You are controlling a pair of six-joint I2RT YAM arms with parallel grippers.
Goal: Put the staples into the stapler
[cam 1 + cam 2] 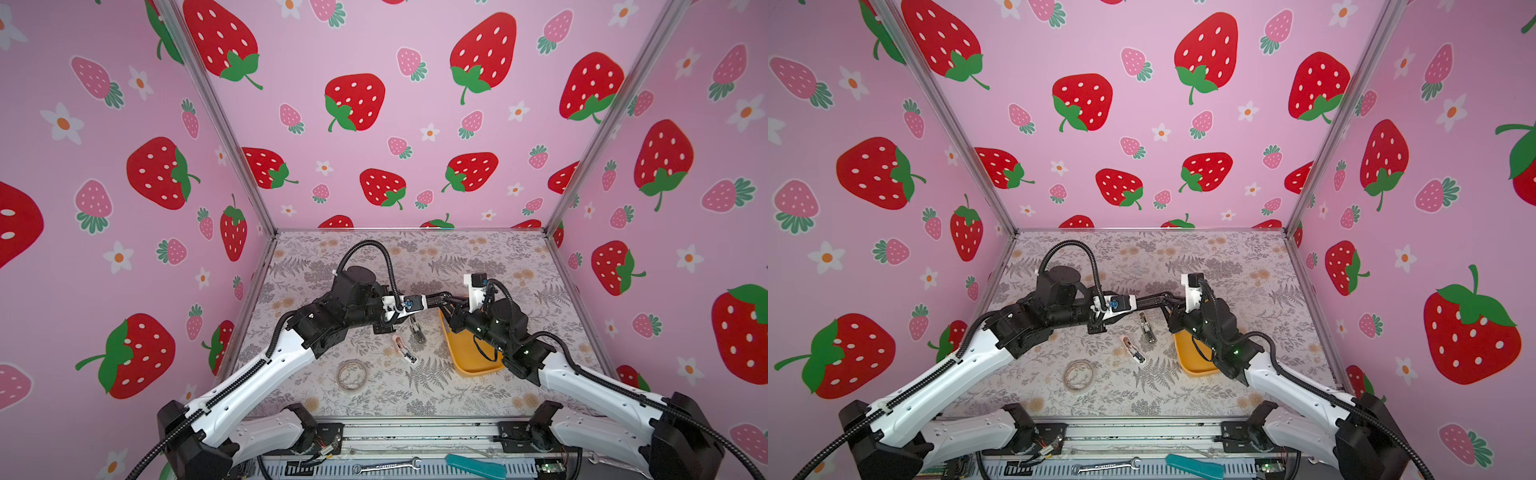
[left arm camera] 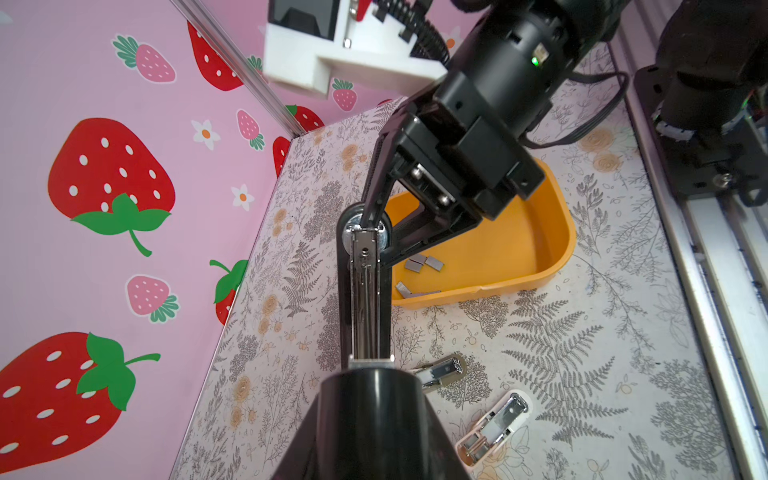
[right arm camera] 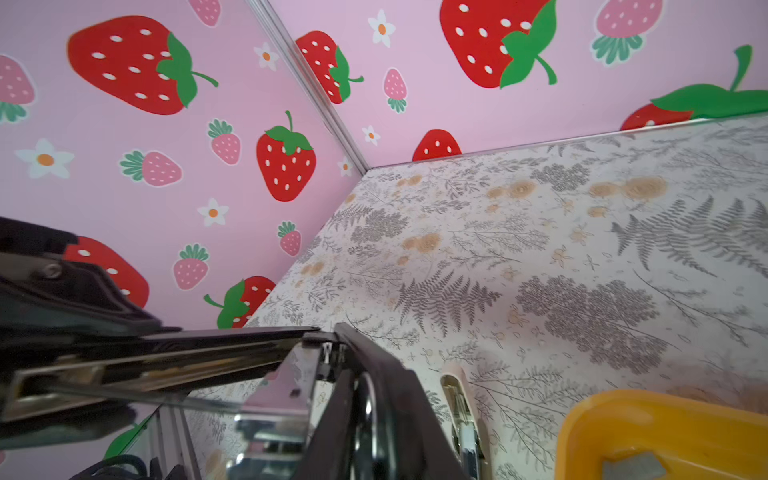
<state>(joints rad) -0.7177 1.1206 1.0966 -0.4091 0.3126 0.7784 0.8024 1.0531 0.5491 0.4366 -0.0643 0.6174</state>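
Note:
A black stapler (image 2: 365, 299) is held up off the table with its lid swung back, so its metal magazine (image 2: 365, 270) lies bare. My left gripper (image 1: 430, 300) is shut on its rear body, which hides the jaws in the left wrist view. My right gripper (image 2: 376, 237) is at the magazine's front tip, its fingertips a narrow gap apart on either side of it. Whether a strip lies in the channel I cannot tell. Several grey staples (image 2: 424, 264) lie in the yellow tray (image 2: 561, 249), under the right arm in both top views.
Two small open staplers lie on the floral table below the held one, a grey one (image 1: 417, 330) and a pink one (image 1: 404, 349). A clear tape ring (image 1: 352, 375) lies nearer the front. The yellow tray (image 1: 1192, 365) sits right of them. Pink walls close in three sides.

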